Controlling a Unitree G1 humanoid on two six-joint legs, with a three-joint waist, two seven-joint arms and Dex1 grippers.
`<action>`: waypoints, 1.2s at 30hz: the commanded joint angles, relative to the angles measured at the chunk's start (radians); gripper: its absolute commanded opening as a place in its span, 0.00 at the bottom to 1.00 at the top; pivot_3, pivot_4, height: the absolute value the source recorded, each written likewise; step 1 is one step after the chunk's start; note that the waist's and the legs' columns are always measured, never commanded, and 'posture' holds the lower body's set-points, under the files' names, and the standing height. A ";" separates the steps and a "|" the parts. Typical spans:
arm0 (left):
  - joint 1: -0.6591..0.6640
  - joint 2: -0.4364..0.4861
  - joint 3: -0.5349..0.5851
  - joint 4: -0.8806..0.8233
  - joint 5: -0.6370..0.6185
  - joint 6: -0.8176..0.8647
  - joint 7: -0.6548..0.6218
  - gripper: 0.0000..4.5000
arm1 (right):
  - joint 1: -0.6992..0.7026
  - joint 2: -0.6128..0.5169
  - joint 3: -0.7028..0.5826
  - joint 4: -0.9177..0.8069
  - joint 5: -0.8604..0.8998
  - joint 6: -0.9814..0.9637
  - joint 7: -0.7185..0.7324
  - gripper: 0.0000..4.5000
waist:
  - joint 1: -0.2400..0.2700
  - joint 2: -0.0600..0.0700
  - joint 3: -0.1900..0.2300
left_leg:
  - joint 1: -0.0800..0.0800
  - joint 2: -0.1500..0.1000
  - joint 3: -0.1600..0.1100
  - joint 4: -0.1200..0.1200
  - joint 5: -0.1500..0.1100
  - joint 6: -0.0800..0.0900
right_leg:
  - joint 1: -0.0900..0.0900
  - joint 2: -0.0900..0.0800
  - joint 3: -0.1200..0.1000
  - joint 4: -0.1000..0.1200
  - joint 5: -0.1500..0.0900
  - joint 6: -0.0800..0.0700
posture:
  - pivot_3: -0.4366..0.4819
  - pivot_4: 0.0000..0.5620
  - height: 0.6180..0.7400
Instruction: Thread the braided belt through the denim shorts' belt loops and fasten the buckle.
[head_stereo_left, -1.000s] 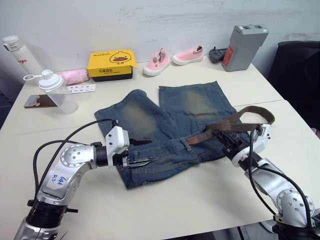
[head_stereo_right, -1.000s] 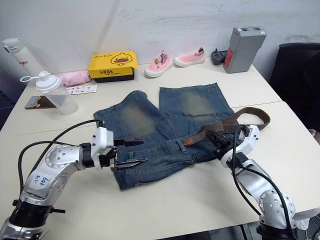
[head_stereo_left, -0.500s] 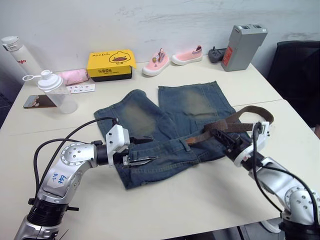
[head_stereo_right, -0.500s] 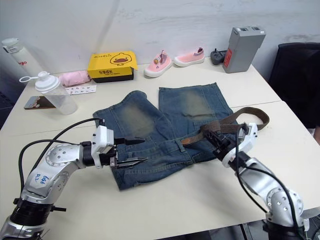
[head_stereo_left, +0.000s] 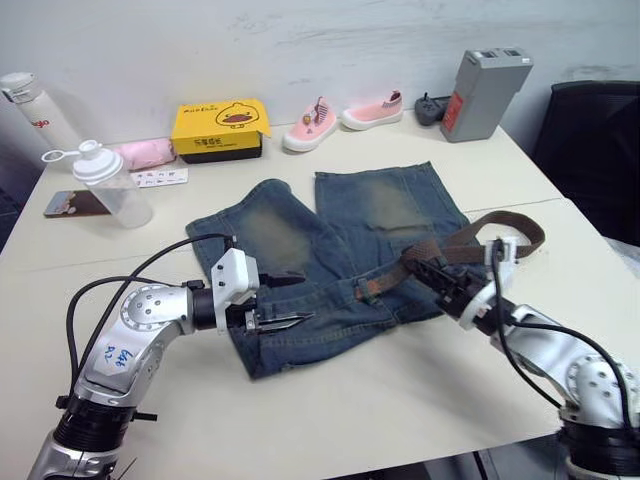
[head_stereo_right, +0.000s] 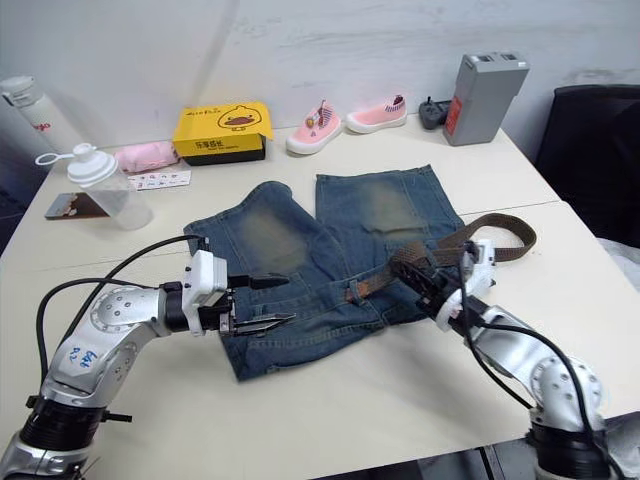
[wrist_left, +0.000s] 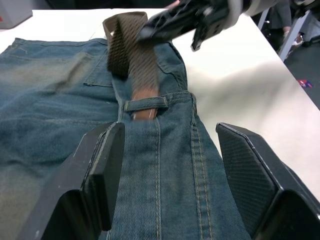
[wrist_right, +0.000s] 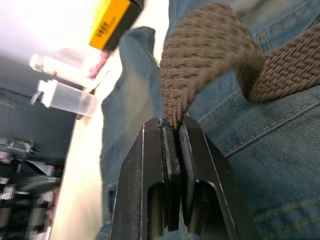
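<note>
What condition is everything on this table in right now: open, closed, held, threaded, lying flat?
Denim shorts: spread flat on the table.
Braided belt: tip passed under one belt loop, the rest looped off to the side.
Right gripper: shut on the belt.
Left gripper: open, over the waistband.
Shaker bottle: upright, cap flipped open.
Yellow box: closed.

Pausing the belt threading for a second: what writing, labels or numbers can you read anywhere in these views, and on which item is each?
Yellow box: a duck drawing with dark lettering above it, too small to read.
White bottle: short red lettering, too blurred to read.
Grey case: a red label, text unreadable.
White card: small dark print, unreadable.
Left arm's shell: blue handwritten marks, not legible.
</note>
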 joint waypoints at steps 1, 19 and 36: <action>-0.021 0.003 0.009 0.004 0.021 -0.030 -0.008 0.72 | -0.008 0.031 0.048 -0.007 -0.069 0.021 0.050 0.00 | 0.001 0.000 0.000 | 0.000 0.000 0.000 0.000 0.000 0.000 | 0.000 0.000 0.000 0.000 0.000 0.000 | 0.48 0.27 1.00; -0.179 -0.074 -0.202 0.519 0.616 -1.037 0.103 0.72 | -0.030 0.130 0.053 0.002 -0.091 0.077 -0.022 0.00 | 0.002 0.002 -0.001 | 0.001 0.001 -0.001 0.000 0.000 0.000 | -0.001 -0.002 -0.003 0.000 0.005 0.008 | 0.48 0.27 1.00; -0.230 -0.135 -0.257 0.615 0.669 -1.088 0.162 0.09 | -0.020 0.150 0.030 -0.070 -0.051 0.065 -0.091 0.00 | 0.002 0.002 -0.001 | 0.000 0.000 -0.001 0.001 0.000 0.000 | 0.000 -0.001 -0.004 0.002 0.007 0.012 | 0.48 0.27 1.00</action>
